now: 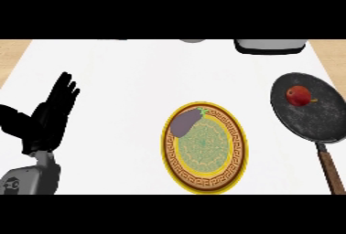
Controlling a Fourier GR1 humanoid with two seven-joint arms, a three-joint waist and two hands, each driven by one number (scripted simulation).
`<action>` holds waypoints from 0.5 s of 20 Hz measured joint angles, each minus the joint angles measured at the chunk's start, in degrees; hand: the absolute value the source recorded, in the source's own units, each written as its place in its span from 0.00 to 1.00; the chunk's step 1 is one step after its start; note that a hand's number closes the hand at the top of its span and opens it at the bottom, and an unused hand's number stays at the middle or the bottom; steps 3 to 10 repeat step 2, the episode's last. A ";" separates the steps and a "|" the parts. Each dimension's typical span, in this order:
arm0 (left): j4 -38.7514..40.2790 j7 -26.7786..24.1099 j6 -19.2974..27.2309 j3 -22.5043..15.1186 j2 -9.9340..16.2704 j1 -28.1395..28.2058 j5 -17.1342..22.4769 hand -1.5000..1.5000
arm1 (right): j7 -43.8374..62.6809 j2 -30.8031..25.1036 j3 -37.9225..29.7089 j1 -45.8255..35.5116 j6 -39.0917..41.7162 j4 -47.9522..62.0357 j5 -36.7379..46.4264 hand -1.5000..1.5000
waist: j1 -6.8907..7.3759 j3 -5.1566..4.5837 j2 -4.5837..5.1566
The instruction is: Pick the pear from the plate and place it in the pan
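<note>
A small red pear (298, 95) lies inside the dark speckled pan (317, 123) at the right of the white counter. The pan's brown handle (332, 171) points toward the near edge. In the middle stands a yellow-rimmed patterned plate (233, 151) with a purple-grey eggplant (184, 122) lying on its upper left part. My left hand (47, 116) rests at the left edge, open, fingers straight and pointing up, holding nothing. My right hand does not show.
A grey and white appliance (270, 45) sits at the counter's far right edge, and a small grey object (192, 40) peeks in at the far middle. Wooden surface (13, 51) shows beyond the counter's left and right sides.
</note>
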 measured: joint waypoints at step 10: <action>0.49 -0.96 0.05 -0.57 -0.72 0.31 -0.34 0.50 | -0.29 0.67 0.91 1.68 -0.64 -1.36 -1.03 0.00 | 0.12 0.01 0.02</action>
